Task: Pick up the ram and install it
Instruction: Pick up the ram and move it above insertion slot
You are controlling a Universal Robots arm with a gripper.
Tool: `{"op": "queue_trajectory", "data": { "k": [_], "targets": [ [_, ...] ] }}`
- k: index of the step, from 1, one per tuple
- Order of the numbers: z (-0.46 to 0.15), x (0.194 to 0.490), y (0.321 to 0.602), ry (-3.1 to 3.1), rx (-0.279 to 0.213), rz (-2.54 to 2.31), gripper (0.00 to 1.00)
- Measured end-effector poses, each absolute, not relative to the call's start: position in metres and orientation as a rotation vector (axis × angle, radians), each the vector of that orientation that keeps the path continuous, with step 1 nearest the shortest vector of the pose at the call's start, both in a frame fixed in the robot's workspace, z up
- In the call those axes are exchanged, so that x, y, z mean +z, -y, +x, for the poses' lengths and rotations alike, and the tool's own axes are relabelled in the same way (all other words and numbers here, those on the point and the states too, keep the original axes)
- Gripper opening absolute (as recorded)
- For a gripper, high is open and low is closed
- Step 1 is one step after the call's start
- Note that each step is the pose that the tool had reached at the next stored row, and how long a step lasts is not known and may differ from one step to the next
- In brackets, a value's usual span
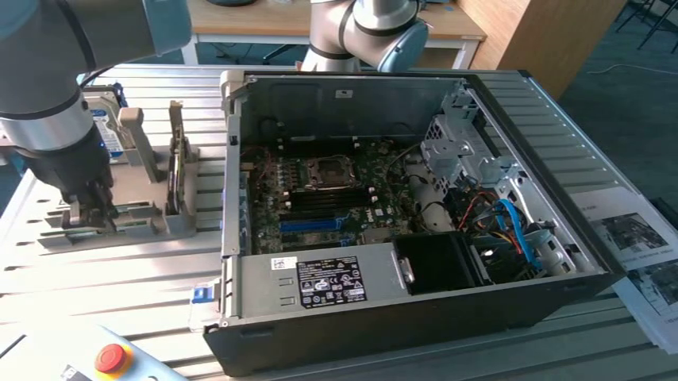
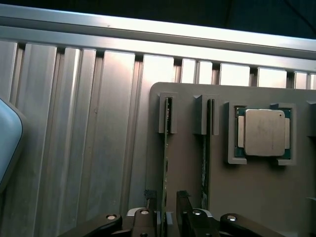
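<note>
Claw [image 2: 166, 194] partly open, straddling the long thin green ram stick [image 2: 166, 148] in the grey plastic holder [image 2: 186, 148], exterior view's left.

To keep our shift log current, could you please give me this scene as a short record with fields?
gripper: open, one finger on each side of the ram, not closed on it
ram: standing on edge in a slot of the gray holder
second ram stick: in the neighbouring slot
CPU: lying flat in the holder's recess
computer case: open, motherboard exposed, at the exterior view's right of the holder
</note>
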State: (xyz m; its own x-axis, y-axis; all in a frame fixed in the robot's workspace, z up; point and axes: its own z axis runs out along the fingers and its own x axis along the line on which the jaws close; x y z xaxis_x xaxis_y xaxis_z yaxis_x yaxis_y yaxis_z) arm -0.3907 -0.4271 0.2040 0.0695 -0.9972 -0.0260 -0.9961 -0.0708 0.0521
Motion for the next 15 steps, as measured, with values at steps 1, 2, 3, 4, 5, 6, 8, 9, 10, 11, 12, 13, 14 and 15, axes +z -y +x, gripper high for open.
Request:
{"op": "queue_trajectory", "data": {
  "k": [1,2,3,4,5,6,8,9,10,11,12,13,14,15],
  "targets": [
    [-0.3908,0.2039,0.4272,2.127,-0.085,2.282,0.3],
    [-0.3907,0.2039,0.4272,2.127,-0.085,2.282,0.3],
    [-0.3907,0.2039,0.4272,2.127,-0.085,2.282,0.3],
    [-0.3907,0.2039,0.4271,2.127,-0.085,2.282,0.3],
    [-0.3907,0.2039,0.4271,2.127,-0.085,2.282,0.3],
    [-0.3907,0.2038,0.4271,2.127,-0.085,2.282,0.3],
    [-0.3906,0.2028,0.4271,2.128,-0.085,2.283,0.3],
    [-0.3907,0.2024,0.4271,2.127,-0.085,2.282,0.3],
    [-0.3907,0.2019,0.4271,2.127,-0.085,2.282,0.3],
    [-0.3907,0.2014,0.4271,2.127,-0.085,2.282,0.3],
    [-0.3907,0.201,0.4271,2.127,-0.085,2.282,0.3],
    [-0.3907,0.2007,0.4271,2.127,-0.085,2.282,0.3],
    [-0.3907,0.2004,0.4272,2.127,-0.085,2.282,0.3],
    [-0.3907,0.2002,0.4271,2.127,-0.085,2.282,0.3]
  ]
}}
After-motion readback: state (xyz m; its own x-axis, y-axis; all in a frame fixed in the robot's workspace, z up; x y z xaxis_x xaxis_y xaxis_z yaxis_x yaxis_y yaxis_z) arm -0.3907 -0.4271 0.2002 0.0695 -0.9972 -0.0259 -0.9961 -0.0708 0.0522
